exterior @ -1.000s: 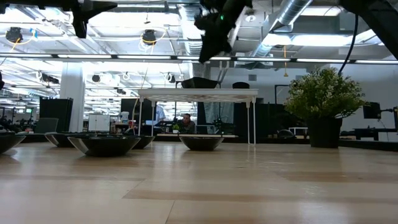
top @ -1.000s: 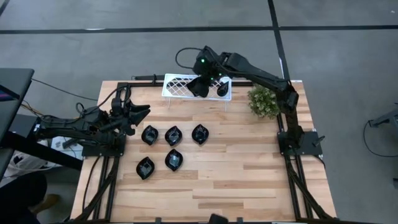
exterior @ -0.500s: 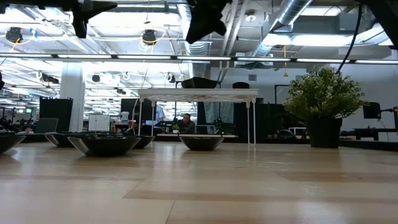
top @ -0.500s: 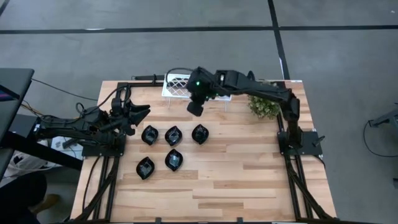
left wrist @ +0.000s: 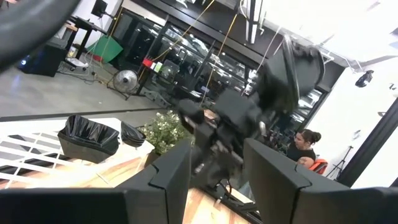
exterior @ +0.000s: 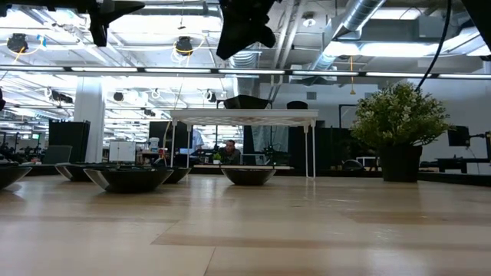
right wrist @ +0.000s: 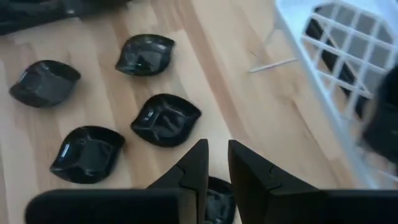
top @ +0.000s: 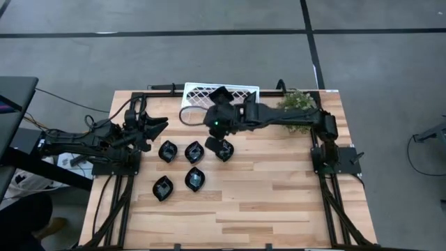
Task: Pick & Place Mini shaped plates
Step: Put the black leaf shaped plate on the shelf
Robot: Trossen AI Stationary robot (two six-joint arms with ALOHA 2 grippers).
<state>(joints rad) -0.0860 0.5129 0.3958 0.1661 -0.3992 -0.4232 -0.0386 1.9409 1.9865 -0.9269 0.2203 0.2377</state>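
Several glossy black mini shaped plates lie flat on the wooden table, among them a plate (top: 167, 150), a plate (top: 194, 151) and a plate (top: 224, 148). Another plate (top: 221, 94) sits on top of the white lattice rack (top: 198, 94) at the far edge. My right gripper (top: 219, 136) hangs above the table plates, slanting down. Its fingers (right wrist: 198, 163) stand a narrow gap apart with nothing between them, over one plate (right wrist: 219, 190). My left gripper (top: 159, 125) waits level at the left, open and empty (left wrist: 217, 174).
A small green plant (top: 296, 111) in a dark pot stands at the far right, next to the rack. Bare wood spreads over the near half of the table (top: 279, 202). A person (left wrist: 305, 146) sits in the room beyond the table.
My right gripper has swung from above the rack toward the table's near edge and slightly left, sinking a little, and now hangs over the plates on the table. The plate on the rack has stayed where it was.
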